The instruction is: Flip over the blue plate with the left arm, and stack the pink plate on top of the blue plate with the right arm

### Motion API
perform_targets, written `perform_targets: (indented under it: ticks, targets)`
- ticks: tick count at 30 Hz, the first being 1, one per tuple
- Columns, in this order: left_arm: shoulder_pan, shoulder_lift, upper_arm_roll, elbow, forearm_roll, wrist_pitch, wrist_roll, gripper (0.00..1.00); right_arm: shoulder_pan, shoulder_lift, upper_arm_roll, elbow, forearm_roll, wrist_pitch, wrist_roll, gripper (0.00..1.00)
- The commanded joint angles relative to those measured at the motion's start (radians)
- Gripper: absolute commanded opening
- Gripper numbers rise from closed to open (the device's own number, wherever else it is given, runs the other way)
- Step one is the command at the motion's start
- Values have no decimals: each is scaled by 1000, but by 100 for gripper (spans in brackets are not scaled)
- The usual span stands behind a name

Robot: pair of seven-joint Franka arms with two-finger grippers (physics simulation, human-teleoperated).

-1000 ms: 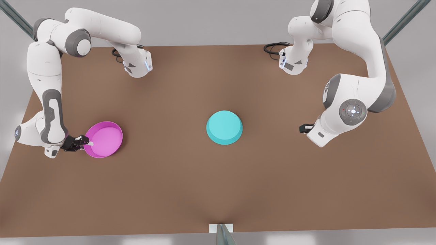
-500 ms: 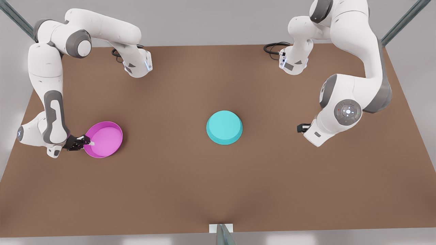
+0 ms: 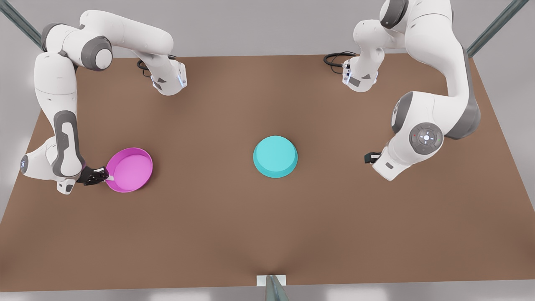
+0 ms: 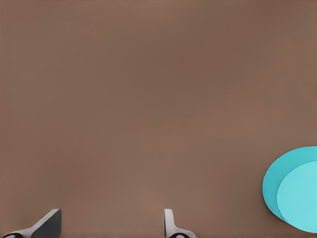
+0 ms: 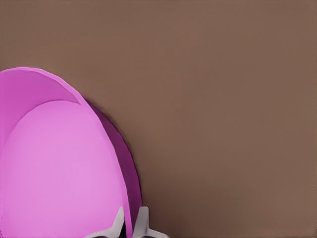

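The brown table (image 3: 234, 225) fills most of the front view, with a white arm at each upper corner. The right arm (image 3: 58, 121) reaches down the frame's left side; the left arm (image 3: 430, 104) bends down the right side.

The blue plate (image 3: 275, 156) lies just right of the frame's center, flat bottom up and rim on the table, well apart from both arms. In the left wrist view it sits at the lower right edge (image 4: 294, 191).

The pink plate (image 3: 129, 169) is at the left-middle of the front view, open side up and slightly tilted.

The right hand (image 3: 104, 175) is clenched on the pink plate's rim at its left edge — in the right wrist view one fingertip (image 5: 117, 222) sits inside the wall and the other outside.

The left hand (image 3: 370, 158) hangs at the right-middle, over bare table — its fingers (image 4: 47, 223) are spread wide, holding nothing.
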Motion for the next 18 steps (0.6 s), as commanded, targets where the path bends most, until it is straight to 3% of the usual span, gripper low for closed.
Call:
perform_targets:
  ticks: [1,18]
  targets:
    - [0,0,0,0,1,0,0,100,0,0,1,-1,-2,1,0,21]
    - [-3,1,0,2,1,-2,1,100,8,-76,14,-81,9,-17,14,21]
